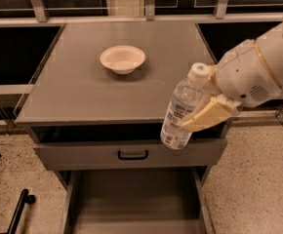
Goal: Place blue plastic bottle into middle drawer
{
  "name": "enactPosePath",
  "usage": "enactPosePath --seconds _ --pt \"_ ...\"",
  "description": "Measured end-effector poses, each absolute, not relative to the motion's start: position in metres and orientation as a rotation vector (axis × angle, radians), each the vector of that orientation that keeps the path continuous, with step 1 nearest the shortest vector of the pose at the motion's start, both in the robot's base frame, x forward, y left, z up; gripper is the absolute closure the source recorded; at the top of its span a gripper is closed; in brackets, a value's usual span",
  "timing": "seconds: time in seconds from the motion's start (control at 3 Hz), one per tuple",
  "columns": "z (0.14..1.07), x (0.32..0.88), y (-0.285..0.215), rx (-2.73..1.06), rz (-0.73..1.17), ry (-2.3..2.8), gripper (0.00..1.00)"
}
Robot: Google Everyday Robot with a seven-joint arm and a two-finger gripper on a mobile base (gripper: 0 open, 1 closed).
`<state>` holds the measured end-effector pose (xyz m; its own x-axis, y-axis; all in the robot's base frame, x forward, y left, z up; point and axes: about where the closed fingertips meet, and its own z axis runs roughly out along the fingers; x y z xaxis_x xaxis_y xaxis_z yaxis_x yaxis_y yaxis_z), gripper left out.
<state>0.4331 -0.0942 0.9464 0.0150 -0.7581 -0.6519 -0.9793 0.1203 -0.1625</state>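
Note:
The blue plastic bottle [181, 107], clear with a white cap and a printed label, hangs tilted in the air in front of the cabinet's right front edge. My gripper [205, 112] is shut on the bottle's middle, with a cream finger [211, 114] across its right side. The white arm reaches in from the right. Below it the middle drawer [131, 199], a wide grey box with a flat floor, stands pulled out. The bottle's base is above the drawer's right part, level with the closed drawer front.
A shallow white bowl [122, 59] sits on the grey cabinet top [73, 91]. The top drawer front with a black handle [132, 155] is closed. A black wheeled leg [19, 208] is on the floor at the lower left.

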Motion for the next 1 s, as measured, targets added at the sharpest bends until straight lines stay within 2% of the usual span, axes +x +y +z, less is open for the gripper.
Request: enactPosePath --seconds 0.67,1.0 --pt "0.863 0.407 -0.082 -1.709 0.467 1.824 1.0" --pt "0.864 0.407 -0.081 -1.709 0.466 1.824 1.0"
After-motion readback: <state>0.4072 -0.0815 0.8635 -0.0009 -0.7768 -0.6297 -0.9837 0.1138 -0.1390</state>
